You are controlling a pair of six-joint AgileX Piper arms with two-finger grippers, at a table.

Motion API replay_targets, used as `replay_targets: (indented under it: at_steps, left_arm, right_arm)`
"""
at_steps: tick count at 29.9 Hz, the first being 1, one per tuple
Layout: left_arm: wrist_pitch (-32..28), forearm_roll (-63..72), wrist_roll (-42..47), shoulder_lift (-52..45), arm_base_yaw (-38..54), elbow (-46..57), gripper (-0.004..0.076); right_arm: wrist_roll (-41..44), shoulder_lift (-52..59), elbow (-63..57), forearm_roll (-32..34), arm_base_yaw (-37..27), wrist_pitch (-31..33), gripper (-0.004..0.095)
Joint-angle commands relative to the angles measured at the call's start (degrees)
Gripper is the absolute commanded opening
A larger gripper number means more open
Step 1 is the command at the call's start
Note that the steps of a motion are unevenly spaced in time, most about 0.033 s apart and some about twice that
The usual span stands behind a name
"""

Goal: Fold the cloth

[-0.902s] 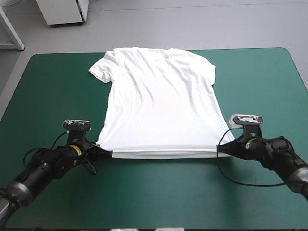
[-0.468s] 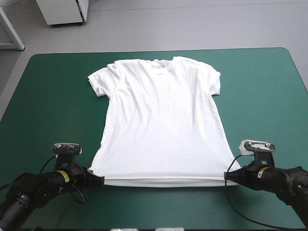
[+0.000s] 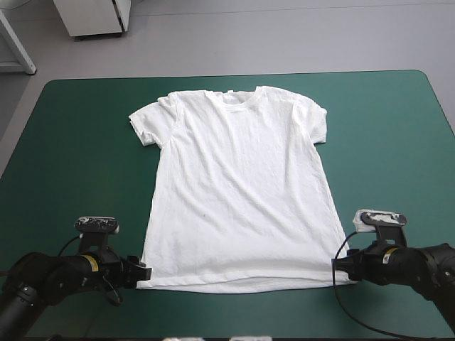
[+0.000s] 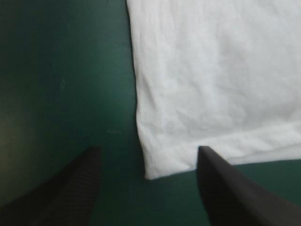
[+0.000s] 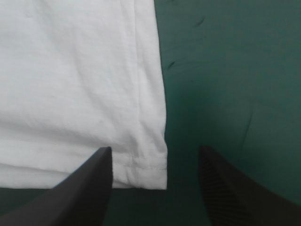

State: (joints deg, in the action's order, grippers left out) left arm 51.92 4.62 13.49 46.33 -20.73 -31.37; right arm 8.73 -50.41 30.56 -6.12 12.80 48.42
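The white T-shirt [image 3: 238,192] lies spread flat on the teal-green cover, collar toward the far edge, hem toward the near edge. My left gripper [image 3: 141,273] sits at the hem's left corner [image 4: 162,167]; its black fingers [image 4: 80,181] stand apart, and the corner lies loose on the cover between them. My right gripper [image 3: 337,269] is at the hem's right corner [image 5: 148,165], its fingers [image 5: 221,183] also apart, with that corner lying free between them. Both grippers are low over the table.
Bare teal-green cover [image 3: 78,142] stretches wide on both sides of the shirt and in a narrow strip along the near edge. A white cabinet [image 3: 92,18] stands on the floor beyond the table's far edge.
Both grippers pulled the hem toward the near edge, drawing the shirt flat, then opened and let go of the hem corners.
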Motion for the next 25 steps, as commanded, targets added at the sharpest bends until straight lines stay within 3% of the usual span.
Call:
replay_targets:
  at_steps: [1,7,10,16,25]
  left_arm:
    - [5.2,0.1,0.3,-0.3,-0.3,-7.6,0.0606]
    - [8.1,-4.6,0.3,4.4,-0.2,-21.1,0.0541]
    - [9.1,-6.9,-1.1,11.7,-0.2,-28.2,0.0529]
    - [3.8,-12.3,-2.5,26.4,0.1,-43.1,0.0529]
    - [6.4,-8.2,-5.4,46.9,6.0,-58.8,0.0529]
  right_arm:
    - [0.9,0.1,6.9,0.6,-0.1,0.8,0.0642]
    - [5.0,-1.8,21.0,6.1,-0.3,3.3,0.0582]
    - [5.1,-5.8,28.2,9.0,-0.3,6.1,0.0561]
    - [5.1,-16.2,40.1,14.7,-0.3,5.9,0.0558]
    - [5.7,-28.7,49.9,15.5,-0.3,6.0,0.0557]
